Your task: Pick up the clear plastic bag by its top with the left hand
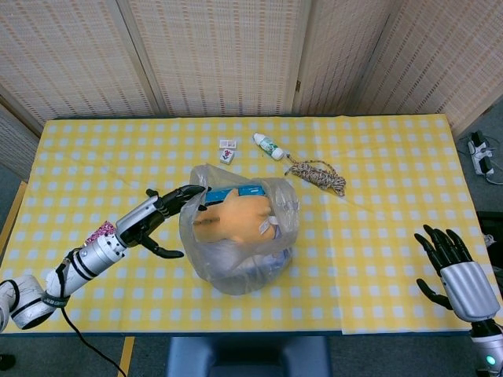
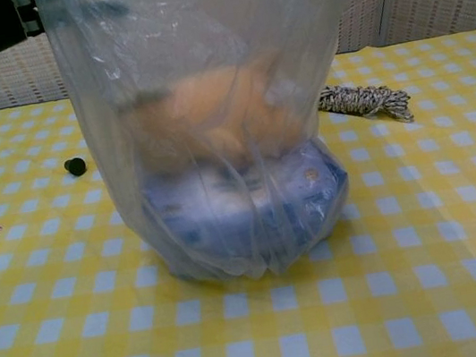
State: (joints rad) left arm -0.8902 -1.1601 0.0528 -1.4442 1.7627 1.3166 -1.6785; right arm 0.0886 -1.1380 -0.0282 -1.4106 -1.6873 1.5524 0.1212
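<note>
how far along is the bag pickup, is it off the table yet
Done: the left hand has reached the top rim of the clear plastic bag, fingertips at its left edge. In hand: closing a grip there; whether the rim is actually pinched cannot be told. Left: the lift, since the bag's bottom sits on the table. The right hand rests open, apart.

head view looks down; chest view sits low, both showing the bag (image 1: pixel 240 236).

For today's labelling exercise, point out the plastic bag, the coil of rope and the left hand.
plastic bag (image 1: pixel 206 255): head view, lower left wall.
coil of rope (image 1: pixel 317 175): head view, middle of the bundle.
left hand (image 1: pixel 151 217): head view, back of the hand.
</note>
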